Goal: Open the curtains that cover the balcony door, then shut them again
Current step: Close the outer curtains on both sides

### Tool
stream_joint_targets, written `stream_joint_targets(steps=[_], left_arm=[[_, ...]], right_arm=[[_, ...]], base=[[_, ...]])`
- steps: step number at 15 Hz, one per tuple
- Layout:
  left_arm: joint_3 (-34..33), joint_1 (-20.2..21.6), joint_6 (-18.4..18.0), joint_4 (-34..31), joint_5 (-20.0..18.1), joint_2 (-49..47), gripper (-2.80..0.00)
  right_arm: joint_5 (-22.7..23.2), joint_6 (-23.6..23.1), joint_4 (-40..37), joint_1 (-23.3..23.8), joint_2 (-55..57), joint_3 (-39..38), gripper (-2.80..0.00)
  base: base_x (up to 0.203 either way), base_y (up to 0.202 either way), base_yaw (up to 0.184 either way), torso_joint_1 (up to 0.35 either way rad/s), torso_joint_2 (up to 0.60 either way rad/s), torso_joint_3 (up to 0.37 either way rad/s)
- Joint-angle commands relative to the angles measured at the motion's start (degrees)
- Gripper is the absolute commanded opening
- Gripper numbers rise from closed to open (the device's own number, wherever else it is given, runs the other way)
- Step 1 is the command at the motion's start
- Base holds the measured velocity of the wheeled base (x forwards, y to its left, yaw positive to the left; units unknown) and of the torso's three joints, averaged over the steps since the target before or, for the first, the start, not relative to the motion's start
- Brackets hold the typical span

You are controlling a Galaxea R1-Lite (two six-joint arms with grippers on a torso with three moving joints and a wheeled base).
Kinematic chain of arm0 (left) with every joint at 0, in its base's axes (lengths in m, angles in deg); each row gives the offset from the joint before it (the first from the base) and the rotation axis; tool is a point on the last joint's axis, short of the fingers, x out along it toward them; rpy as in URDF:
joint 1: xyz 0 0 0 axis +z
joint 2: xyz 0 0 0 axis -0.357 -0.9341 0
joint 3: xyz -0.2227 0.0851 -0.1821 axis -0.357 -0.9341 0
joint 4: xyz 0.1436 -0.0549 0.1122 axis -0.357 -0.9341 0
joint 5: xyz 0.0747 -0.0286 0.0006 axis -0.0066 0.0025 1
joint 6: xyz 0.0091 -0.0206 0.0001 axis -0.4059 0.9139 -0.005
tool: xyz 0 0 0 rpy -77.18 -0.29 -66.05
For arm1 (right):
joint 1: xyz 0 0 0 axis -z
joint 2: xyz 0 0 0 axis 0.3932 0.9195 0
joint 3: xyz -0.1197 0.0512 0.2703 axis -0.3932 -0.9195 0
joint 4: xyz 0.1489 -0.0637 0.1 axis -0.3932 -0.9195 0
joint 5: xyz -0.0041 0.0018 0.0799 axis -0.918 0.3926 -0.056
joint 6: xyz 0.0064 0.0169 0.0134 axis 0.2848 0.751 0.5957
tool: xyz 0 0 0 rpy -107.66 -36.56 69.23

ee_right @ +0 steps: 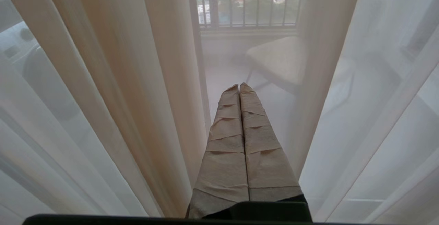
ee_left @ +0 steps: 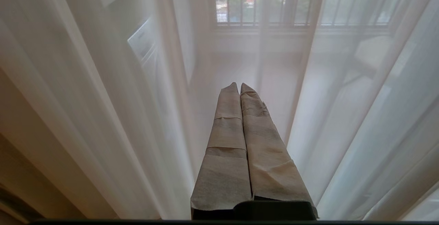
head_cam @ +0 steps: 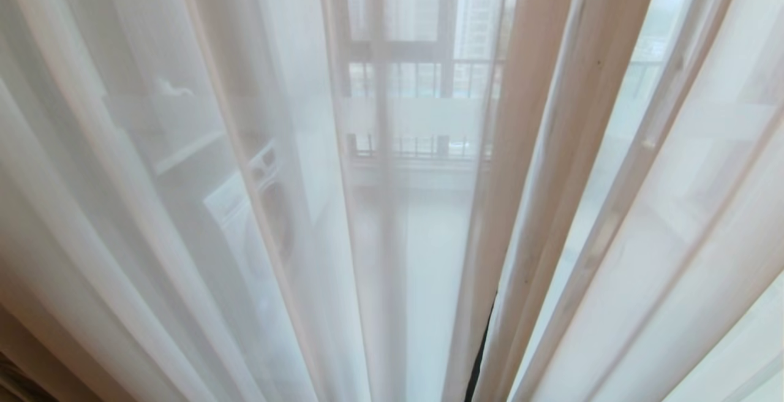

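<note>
Right in front of us hang the curtains [head_cam: 202,206], thin cream-white sheers drawn across the whole head view in long vertical pleats, with the balcony door [head_cam: 383,163] showing only as a dark upright frame and a pale band through the fabric. Both wrist views face the same cloth: the left gripper [ee_left: 239,85] has its taped fingers [ee_left: 226,129] pressed together and empty, and the right gripper [ee_right: 239,85] likewise, neither visibly touching the folds. We judge the opening step not yet begun. The sheer looks very light, limp and slippery, so it will likely slide off a shallow pinch and billow rather than travel. We reckon the best hold is the denser bunched pleats [head_cam: 539,193] near the middle seam, where a dark gap [head_cam: 481,353] shows low down, gathering several layers together before drawing sideways, gently, so the hanging top is not strained.
</note>
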Motion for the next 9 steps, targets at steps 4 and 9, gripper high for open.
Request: stream_joint_targets(steps=[4, 9], left_arm=[[0.0, 0.0, 0.0, 0.0, -0.1, 0.1, -2.8], [0.0, 0.0, 0.0, 0.0, -0.1, 0.1, -2.8]], right_arm=[[0.0, 0.1, 0.0, 0.0, 0.0, 0.0, -2.8], [0.0, 0.2, 0.0, 0.0, 0.1, 0.0, -2.8]], base=[[0.0, 0.192, -0.021, 0.002, 0.0, 0.004], [0.0, 0.191, -0.002, 0.001, 0.0, 0.004]])
